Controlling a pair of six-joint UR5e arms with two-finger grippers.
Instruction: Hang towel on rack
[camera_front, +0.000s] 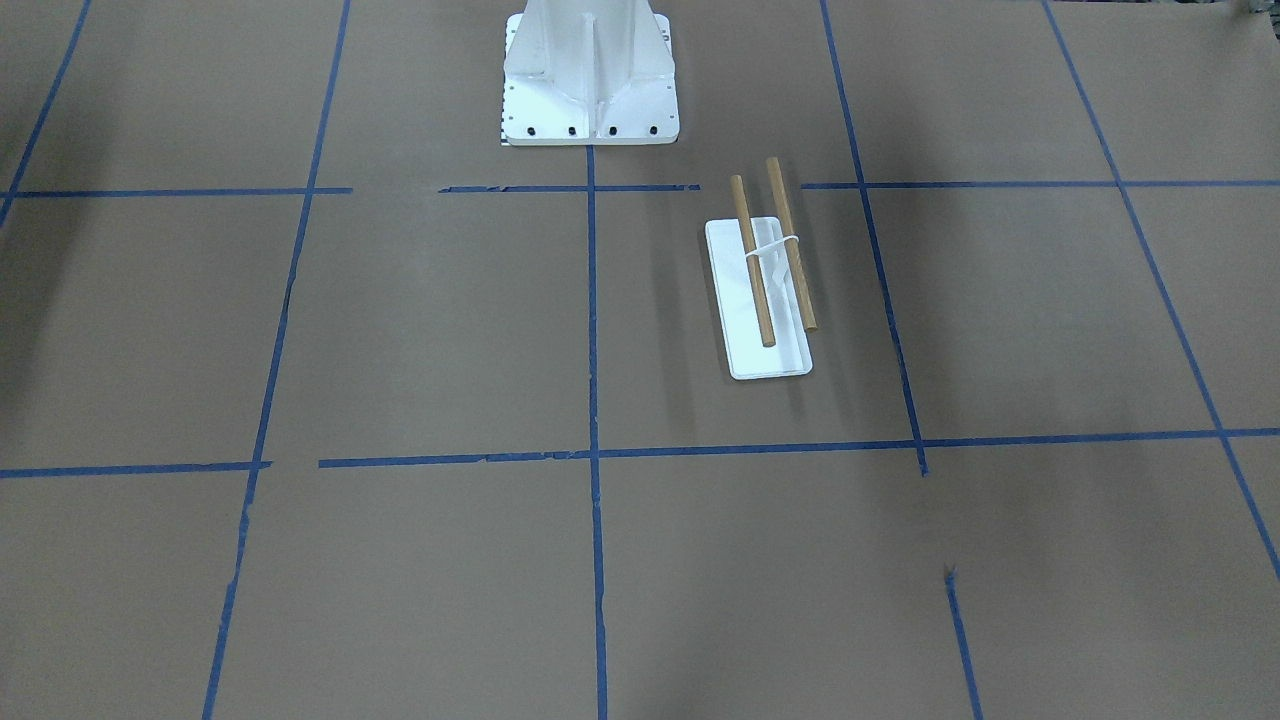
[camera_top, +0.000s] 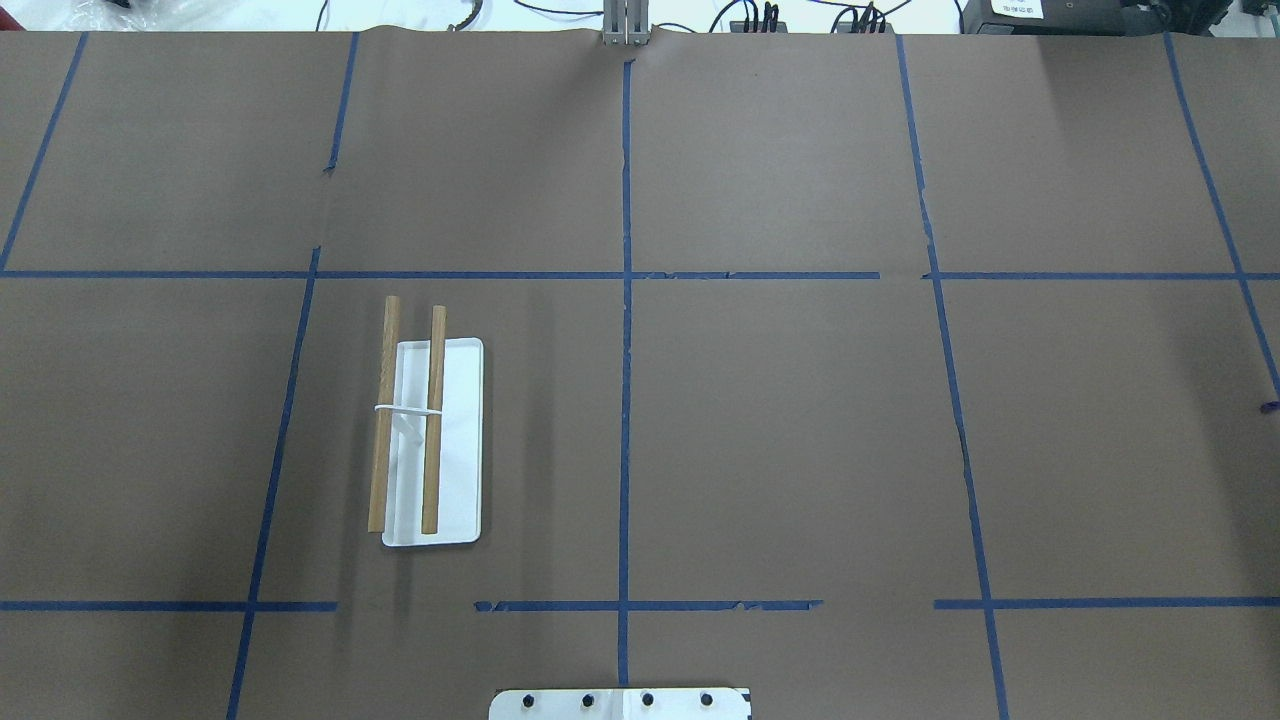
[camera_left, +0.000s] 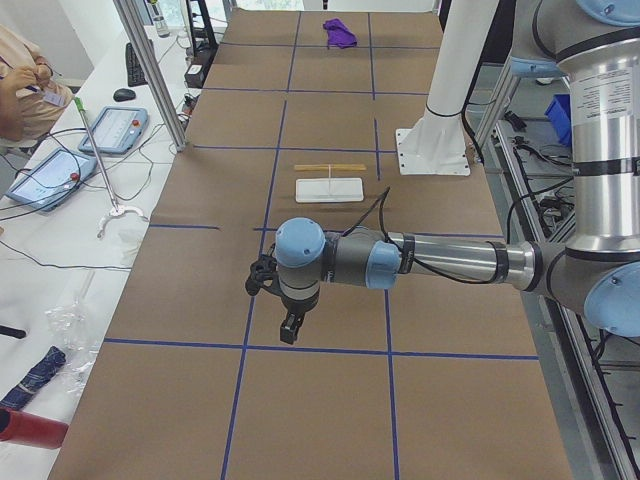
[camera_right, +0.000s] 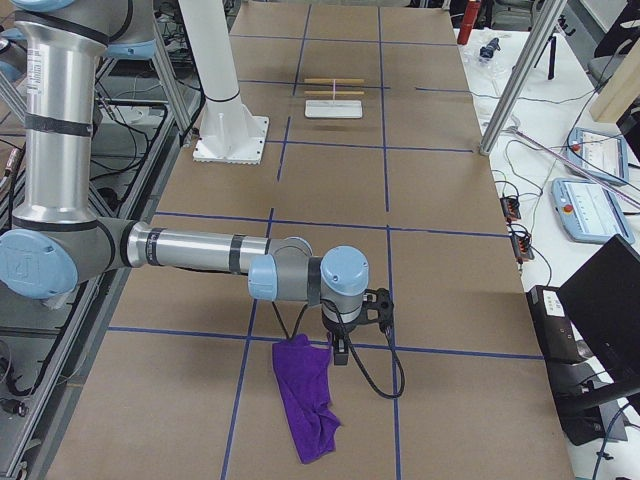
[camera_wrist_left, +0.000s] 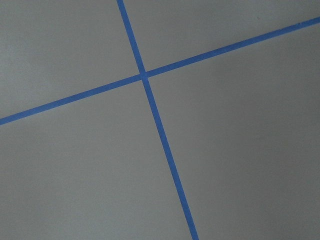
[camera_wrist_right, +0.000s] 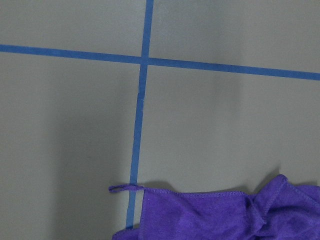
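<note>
The rack (camera_top: 460, 440) stands on the robot's left half of the table, with two bare wooden dowels over a white base; it also shows in the front view (camera_front: 745, 330). The purple towel (camera_right: 308, 400) lies crumpled at the table's far right end, and its hemmed edge shows in the right wrist view (camera_wrist_right: 210, 215). My right gripper (camera_right: 340, 352) hangs high up by the towel's near edge. My left gripper (camera_left: 290, 330) hangs over bare table at the left end, far from the rack. I cannot tell whether either gripper is open or shut.
The large white bolted pedestal (camera_front: 590, 80) stands at the robot's side of the table, near the rack. Metal posts (camera_left: 150, 70) and an operator (camera_left: 25, 80) with tablets are beyond the table's far edge. Blue tape lines cross the brown table.
</note>
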